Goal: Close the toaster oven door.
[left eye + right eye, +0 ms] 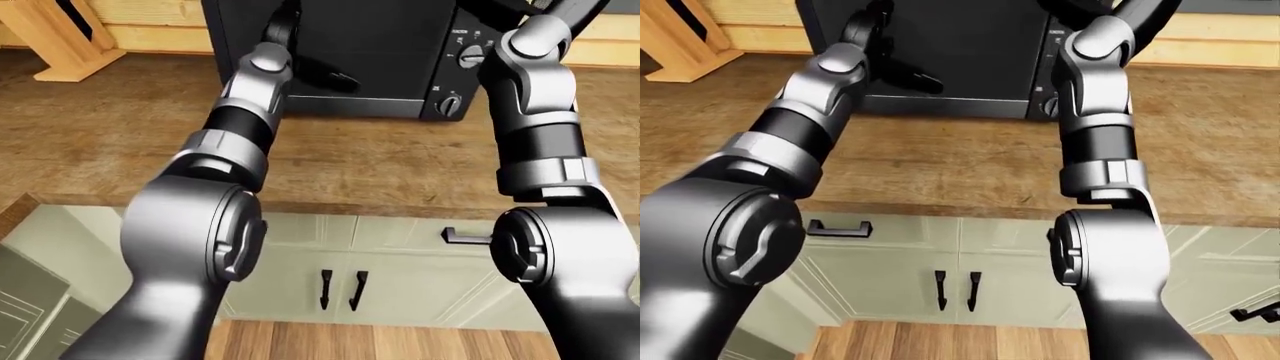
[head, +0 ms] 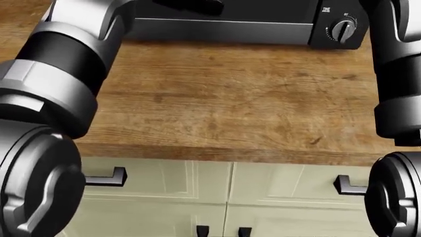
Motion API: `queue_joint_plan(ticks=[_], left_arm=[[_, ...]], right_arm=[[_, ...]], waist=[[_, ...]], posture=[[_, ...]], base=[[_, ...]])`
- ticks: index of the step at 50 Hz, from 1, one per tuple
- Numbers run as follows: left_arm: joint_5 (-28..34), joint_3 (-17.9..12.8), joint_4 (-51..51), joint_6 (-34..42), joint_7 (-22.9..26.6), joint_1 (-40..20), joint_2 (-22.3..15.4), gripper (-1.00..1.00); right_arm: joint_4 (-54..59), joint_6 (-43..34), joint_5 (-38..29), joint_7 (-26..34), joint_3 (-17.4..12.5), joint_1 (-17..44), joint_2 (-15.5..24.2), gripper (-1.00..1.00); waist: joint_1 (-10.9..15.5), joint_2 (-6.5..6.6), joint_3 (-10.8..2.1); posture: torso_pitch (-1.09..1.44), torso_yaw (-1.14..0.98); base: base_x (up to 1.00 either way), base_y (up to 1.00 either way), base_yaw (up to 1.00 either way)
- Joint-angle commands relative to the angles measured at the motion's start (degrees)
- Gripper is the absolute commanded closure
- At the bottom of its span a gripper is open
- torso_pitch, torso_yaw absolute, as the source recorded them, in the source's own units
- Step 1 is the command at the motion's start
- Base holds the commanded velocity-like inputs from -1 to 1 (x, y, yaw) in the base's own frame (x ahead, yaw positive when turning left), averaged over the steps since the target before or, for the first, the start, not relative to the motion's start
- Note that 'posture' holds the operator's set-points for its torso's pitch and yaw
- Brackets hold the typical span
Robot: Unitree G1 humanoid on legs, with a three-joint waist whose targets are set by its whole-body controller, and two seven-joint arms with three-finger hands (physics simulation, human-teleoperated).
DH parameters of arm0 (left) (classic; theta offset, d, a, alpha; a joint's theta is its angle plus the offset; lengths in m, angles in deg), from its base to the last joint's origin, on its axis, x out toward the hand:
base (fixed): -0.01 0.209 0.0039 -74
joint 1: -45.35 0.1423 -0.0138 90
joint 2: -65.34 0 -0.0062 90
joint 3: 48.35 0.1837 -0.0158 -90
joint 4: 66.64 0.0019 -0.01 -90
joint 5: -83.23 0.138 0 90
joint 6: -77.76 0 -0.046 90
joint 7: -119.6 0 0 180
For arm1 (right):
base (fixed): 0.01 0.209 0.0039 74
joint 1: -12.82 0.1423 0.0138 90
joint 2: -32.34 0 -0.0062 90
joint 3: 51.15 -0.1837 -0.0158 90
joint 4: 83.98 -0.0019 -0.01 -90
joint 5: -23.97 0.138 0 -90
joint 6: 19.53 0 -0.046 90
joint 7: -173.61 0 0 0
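The black toaster oven (image 1: 385,45) stands on the wooden counter at the top of the left-eye view. Its dark door (image 1: 970,45) looks upright against the body, with a grey lower edge (image 2: 223,29). My left hand (image 1: 322,75) is up against the door face, its dark fingers (image 1: 915,79) spread and holding nothing. My right arm (image 1: 535,112) rises past the oven's knob panel (image 1: 460,75). The right hand (image 1: 1085,9) is cut off by the top edge, so its fingers do not show.
The counter (image 2: 230,98) runs across below the oven. Pale green cabinet doors with black handles (image 2: 105,177) lie under its edge. A light wooden stand (image 1: 50,37) sits at the top left of the left-eye view.
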Motion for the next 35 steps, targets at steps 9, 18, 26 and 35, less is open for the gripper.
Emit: queue_joint_plan(ticks=[9, 18, 26, 35], left_arm=[[0.11, -0.89, -2.63, -1.42, -7.62, -2.89, -2.05, -1.0], [0.33, -1.05, -2.57, -1.32, -10.23, -3.17, -1.84, -1.0], [0.24, -1.29, -2.52, -0.59, -11.28, -3.08, -1.59, -1.0], [-0.69, -2.12, -2.51, 0.55, -15.11, -3.17, -0.77, -1.0]], right_arm=[[-2.26, 1.01, -0.42, 0.3, 0.17, 2.63, 0.81, -1.0], [-2.22, 0.88, -0.14, 0.22, 0.06, 2.95, 1.06, -1.0], [-2.01, 0.91, 0.04, 0.18, 0.03, 3.2, 1.21, -1.0], [-2.32, 0.79, 0.27, 0.04, -0.1, 2.91, 1.5, -1.0]], waist=[[0.27, -0.05, -1.93], [0.56, -0.17, -2.17], [0.72, -0.25, -2.18], [0.76, -0.2, -2.21]], posture=[[0.0, 0.0], [0.0, 0.0], [0.0, 0.0], [0.0, 0.0]], base=[[0.0, 0.0, 0.0], [0.0, 0.0, 0.0], [0.0, 0.0, 0.0], [0.0, 0.0, 0.0]])
